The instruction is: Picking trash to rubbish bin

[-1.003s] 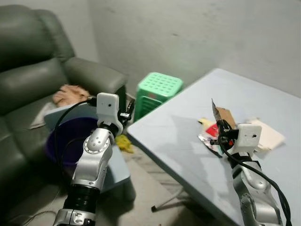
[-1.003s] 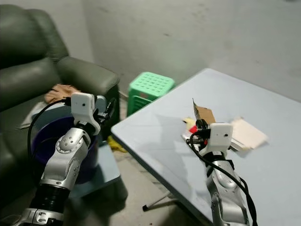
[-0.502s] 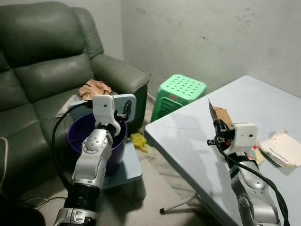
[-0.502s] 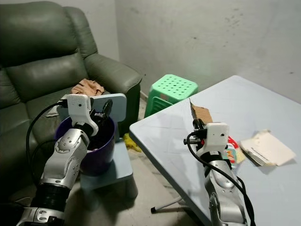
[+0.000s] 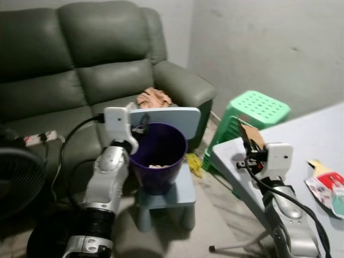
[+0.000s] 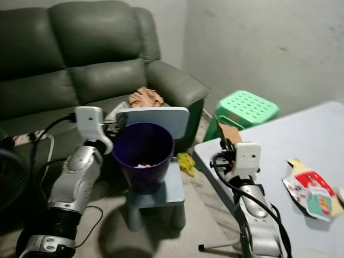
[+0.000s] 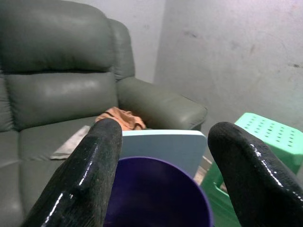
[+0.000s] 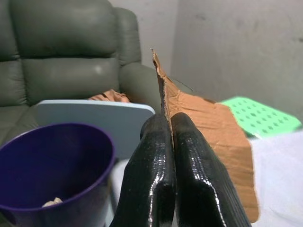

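At far left a dark fan (image 5: 16,180) stands before the green-grey sofa (image 5: 80,64), with a power strip (image 5: 40,138) lying on the seat cushion. The left gripper (image 7: 163,156) is raised just beside the near-left rim of the purple bin (image 5: 158,161), its fingers (image 7: 90,179) spread wide and empty; the wrist view looks between them into the bin mouth. The bin stands on a small pale-blue chair (image 5: 172,191), against the chair's backrest, and a little pale trash lies at its bottom. An orange cloth (image 5: 153,98) rests on the sofa seat behind the backrest. A yellow item (image 5: 193,164) lies on the floor between the chair and the green stool (image 5: 252,115). The right gripper (image 8: 170,156) is held above the left corner of the worktop (image 6: 301,140), fingers pressed together on a torn piece of brown cardboard (image 8: 208,137), which stands upright above the fingertips, apart from the bin and to its right. A red and teal wrapper (image 6: 312,196) lies flat on the worktop, to the right of the right gripper.
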Robot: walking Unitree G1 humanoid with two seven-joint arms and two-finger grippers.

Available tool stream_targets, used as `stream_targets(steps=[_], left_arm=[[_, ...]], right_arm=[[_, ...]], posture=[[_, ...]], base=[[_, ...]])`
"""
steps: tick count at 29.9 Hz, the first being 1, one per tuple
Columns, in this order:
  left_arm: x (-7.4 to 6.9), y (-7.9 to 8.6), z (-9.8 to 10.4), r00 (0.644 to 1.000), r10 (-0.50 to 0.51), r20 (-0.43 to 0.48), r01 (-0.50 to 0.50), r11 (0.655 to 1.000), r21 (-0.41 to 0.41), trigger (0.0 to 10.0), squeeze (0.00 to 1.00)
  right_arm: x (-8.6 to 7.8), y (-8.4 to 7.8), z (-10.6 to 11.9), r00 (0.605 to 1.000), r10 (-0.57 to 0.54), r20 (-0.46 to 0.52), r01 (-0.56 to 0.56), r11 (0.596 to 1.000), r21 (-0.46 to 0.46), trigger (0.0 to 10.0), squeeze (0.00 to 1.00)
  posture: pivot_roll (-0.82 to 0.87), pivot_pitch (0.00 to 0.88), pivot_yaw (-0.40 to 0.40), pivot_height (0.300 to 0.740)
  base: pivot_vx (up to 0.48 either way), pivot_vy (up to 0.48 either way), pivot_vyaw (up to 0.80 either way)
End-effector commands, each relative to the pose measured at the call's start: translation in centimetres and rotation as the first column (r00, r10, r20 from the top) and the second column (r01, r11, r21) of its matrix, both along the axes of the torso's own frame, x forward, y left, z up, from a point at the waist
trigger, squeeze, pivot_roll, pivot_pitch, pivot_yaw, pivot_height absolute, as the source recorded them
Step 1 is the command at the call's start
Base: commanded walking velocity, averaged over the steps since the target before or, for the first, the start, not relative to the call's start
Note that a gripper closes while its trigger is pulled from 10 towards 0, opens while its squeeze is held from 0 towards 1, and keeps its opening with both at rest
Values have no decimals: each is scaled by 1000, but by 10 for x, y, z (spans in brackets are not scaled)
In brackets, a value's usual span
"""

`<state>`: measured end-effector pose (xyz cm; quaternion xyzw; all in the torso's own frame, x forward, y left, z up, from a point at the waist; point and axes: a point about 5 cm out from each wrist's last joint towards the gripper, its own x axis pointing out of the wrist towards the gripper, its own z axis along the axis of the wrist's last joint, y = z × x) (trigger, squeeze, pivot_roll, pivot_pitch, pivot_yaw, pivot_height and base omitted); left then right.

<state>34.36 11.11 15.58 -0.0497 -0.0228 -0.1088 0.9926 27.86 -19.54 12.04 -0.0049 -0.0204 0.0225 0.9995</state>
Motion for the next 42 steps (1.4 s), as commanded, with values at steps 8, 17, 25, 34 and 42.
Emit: stream_targets(steps=[8,17,25,34,42], left_arm=[[3,9,1,999,54,0,-54,998,33,10000,0],[3,8,0,1000,26,-14,-25,999,31,10000,0],[4,7,2,1000,14,-9,-14,1000,18,10000,0],[5,6,8,1000,-5,12,5,1000,13,10000,0],[6,7,9,1000,-10,17,9,1000,19,10000,0]], right_arm=[[4,5,6,999,30,16,-30,1000,5,10000,0],[4,10,4,999,44,0,-44,998,43,10000,0],[4,11,3,997,78,-7,-78,996,35,10000,0],[4,20,4,994,112,2,-112,992,50,10000,0],[4,21,4,992,125,6,-126,991,54,10000,0]], posture=[[-31,0,-58,740],[-29,0,-56,740],[-26,0,-51,740],[-21,0,-47,740],[-19,0,-43,740]], base=[[0,0,800],[0,0,140],[0,0,0],[346,0,0],[422,0,0]])
